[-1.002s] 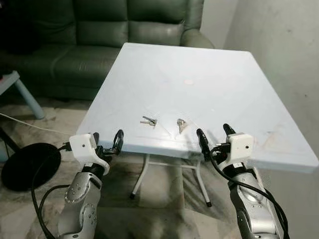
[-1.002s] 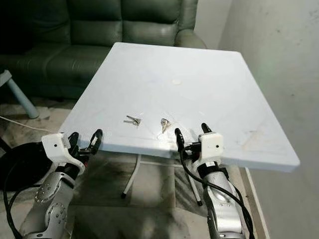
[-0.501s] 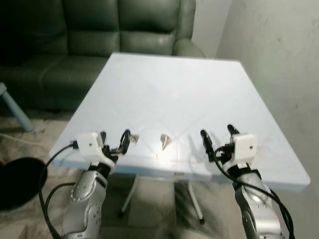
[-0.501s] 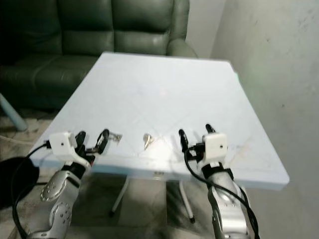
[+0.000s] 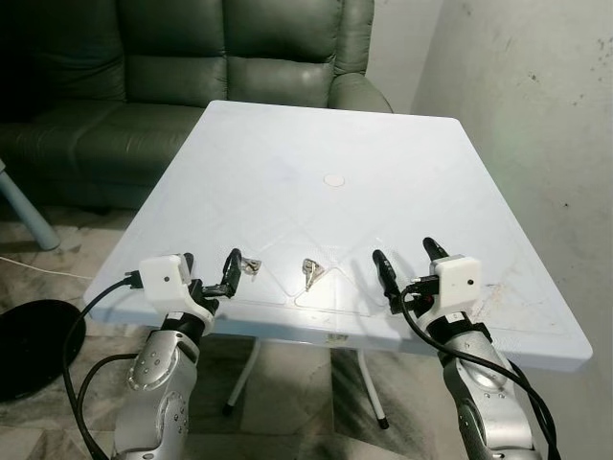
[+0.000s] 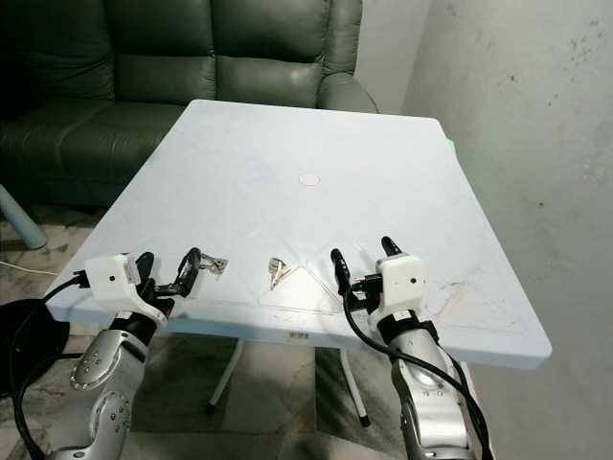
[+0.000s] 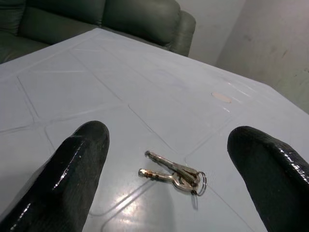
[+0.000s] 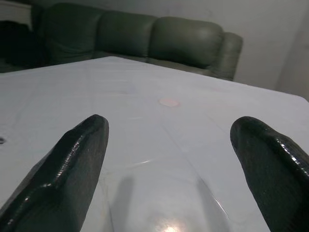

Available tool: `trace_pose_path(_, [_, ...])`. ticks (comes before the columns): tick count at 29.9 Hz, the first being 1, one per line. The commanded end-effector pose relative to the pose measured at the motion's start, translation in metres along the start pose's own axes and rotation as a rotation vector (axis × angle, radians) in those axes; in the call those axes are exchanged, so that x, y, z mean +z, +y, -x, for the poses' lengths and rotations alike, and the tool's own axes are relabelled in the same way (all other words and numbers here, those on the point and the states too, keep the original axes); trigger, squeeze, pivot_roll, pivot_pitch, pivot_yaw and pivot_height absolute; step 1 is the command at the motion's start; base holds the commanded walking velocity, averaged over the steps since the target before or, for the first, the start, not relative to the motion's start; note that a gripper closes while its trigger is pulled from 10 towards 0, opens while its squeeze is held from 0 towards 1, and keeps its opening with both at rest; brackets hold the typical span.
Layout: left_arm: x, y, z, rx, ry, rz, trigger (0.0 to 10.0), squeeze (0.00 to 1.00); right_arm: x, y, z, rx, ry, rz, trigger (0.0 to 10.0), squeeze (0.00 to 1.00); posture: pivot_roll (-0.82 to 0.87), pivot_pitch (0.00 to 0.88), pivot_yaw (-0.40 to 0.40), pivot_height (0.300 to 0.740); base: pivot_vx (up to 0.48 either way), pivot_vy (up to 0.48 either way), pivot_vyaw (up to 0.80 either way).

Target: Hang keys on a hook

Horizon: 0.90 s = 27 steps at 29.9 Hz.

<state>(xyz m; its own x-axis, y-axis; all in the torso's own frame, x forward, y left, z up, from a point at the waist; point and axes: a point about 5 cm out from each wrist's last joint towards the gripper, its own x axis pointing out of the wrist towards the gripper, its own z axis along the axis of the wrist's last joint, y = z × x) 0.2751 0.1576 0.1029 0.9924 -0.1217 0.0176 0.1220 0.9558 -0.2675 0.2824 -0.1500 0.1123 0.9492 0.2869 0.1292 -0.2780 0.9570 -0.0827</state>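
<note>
Two bunches of keys are lying on the white table [image 5: 402, 163] near its front edge. The left keys [image 7: 175, 173] are resting flat just ahead of the left gripper [image 5: 209, 270], whose fingers are spread wide and gripping nothing. The middle keys [image 5: 308, 273] are sitting further along the same edge, between the two grippers. The right gripper [image 5: 405, 264] is hovering over the table's front edge, its fingers also spread wide and empty. A dark green sofa [image 5: 192, 57] is standing behind the table's far side.
</note>
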Motion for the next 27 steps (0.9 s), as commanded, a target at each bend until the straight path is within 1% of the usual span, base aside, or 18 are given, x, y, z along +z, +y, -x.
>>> trace_pose_path(1, [0.002, -0.003, 0.001, -0.014, -0.01, -0.016, 10.0, 0.0, 0.001, 0.0, -0.005, 0.026, 0.007, 0.025, 10.0, 0.0, 0.03, 0.003, -0.047, 0.74, 0.0, 0.0, 0.0])
trace_pose_path(2, [0.002, -0.004, 0.002, -0.019, -0.011, -0.014, 10.0, 0.0, 0.002, -0.001, -0.006, 0.024, 0.007, 0.027, 10.0, 0.0, 0.03, 0.003, -0.047, 0.74, 0.0, 0.0, 0.0])
trace_pose_path(3, [0.0, -0.006, 0.004, -0.027, -0.006, -0.016, 10.0, 0.0, 0.002, -0.004, -0.011, 0.022, 0.011, 0.045, 10.0, 0.0, 0.04, 0.014, -0.05, 0.74, 0.0, 0.0, 0.0])
trace_pose_path(4, [0.0, -0.006, 0.004, -0.027, -0.006, -0.016, 10.0, 0.0, 0.002, -0.004, -0.011, 0.022, 0.011, 0.045, 10.0, 0.0, 0.04, 0.014, -0.05, 0.74, 0.0, 0.0, 0.0])
trace_pose_path(5, [-0.001, -0.008, 0.007, -0.031, 0.001, -0.019, 10.0, 0.0, 0.004, -0.008, -0.018, 0.024, 0.016, 0.067, 10.0, 0.0, 0.04, 0.019, -0.052, 0.74, 0.0, 0.0, 0.0])
trace_pose_path(8, [-0.002, -0.011, 0.011, -0.032, 0.003, -0.018, 10.0, 0.0, 0.006, -0.013, -0.027, 0.031, 0.024, 0.079, 10.0, 0.0, 0.05, 0.031, -0.057, 0.74, 0.0, 0.0, 0.0])
trace_pose_path(10, [-0.002, -0.012, 0.012, -0.034, 0.004, -0.02, 10.0, 0.0, 0.008, -0.014, -0.03, 0.036, 0.025, 0.082, 10.0, 0.0, 0.07, 0.041, -0.063, 0.74, 0.0, 0.0, 0.0])
trace_pose_path(12, [-0.002, -0.015, 0.016, -0.041, 0.007, -0.02, 10.0, 0.0, 0.011, -0.014, -0.039, 0.052, 0.03, 0.09, 10.0, 0.0, 0.07, 0.047, -0.066, 0.74, 0.0, 0.0, 0.0])
trace_pose_path(13, [-0.002, -0.016, 0.017, -0.044, 0.008, -0.021, 10.0, 0.0, 0.011, -0.013, -0.042, 0.067, 0.036, 0.081, 10.0, 0.0, 0.08, 0.057, -0.071, 0.74, 0.0, 0.0, 0.0])
trace_pose_path(14, [-0.003, -0.018, 0.02, -0.046, 0.013, -0.022, 10.0, 0.0, 0.013, -0.011, -0.047, 0.079, 0.037, 0.09, 10.0, 0.0, 0.08, 0.068, -0.074, 0.74, 0.0, 0.0, 0.0])
trace_pose_path(15, [-0.003, -0.019, 0.021, -0.047, 0.015, -0.022, 10.0, 0.0, 0.014, -0.01, -0.049, 0.081, 0.037, 0.097, 10.0, 0.0, 0.08, 0.068, -0.074, 0.74, 0.0, 0.0, 0.0])
trace_pose_path(17, [-0.004, -0.02, 0.023, -0.047, 0.017, -0.023, 10.0, 0.0, 0.013, -0.009, -0.051, 0.089, 0.046, 0.101, 10.0, 0.0, 0.09, 0.073, -0.076, 0.74, 0.0, 0.0, 0.0])
trace_pose_path(20, [-0.004, -0.022, 0.027, -0.045, 0.025, -0.024, 10.0, 0.0, 0.011, -0.001, -0.053, 0.164, 0.065, 0.086, 10.0, 0.0, 0.09, 0.099, -0.083, 0.74, 0.0, 0.0, 0.0])
trace_pose_path(21, [-0.004, -0.022, 0.027, -0.045, 0.025, -0.024, 10.0, 0.0, 0.011, -0.001, -0.053, 0.164, 0.065, 0.086, 10.0, 0.0, 0.09, 0.099, -0.083, 0.74, 0.0, 0.0, 0.0])
trace_pose_path(23, [-0.004, -0.025, 0.031, -0.049, 0.031, -0.018, 10.0, 0.0, 0.011, 0.011, -0.052, 0.266, 0.051, 0.073, 10.0, 0.0, 0.1, 0.116, -0.086, 0.74, 0.0, 0.0, 0.0])
trace_pose_path(24, [-0.004, -0.025, 0.031, -0.049, 0.031, -0.018, 10.0, 0.0, 0.011, 0.011, -0.052, 0.266, 0.051, 0.073, 10.0, 0.0, 0.1, 0.116, -0.086, 0.74, 0.0, 0.0, 0.0])
trace_pose_path(25, [-0.005, -0.026, 0.033, -0.048, 0.038, -0.019, 10.0, 0.0, 0.011, 0.017, -0.051, 0.31, 0.048, 0.071, 10.0, 0.0, 0.1, 0.127, -0.087, 0.74, 0.0, 0.0, 0.0])
trace_pose_path(27, [-0.005, -0.027, 0.035, -0.048, 0.042, -0.018, 10.0, 0.0, 0.01, 0.022, -0.051, 0.33, 0.062, 0.052, 10.0, 0.0, 0.1, 0.139, -0.088, 0.74, 0.0, 0.0, 0.0])
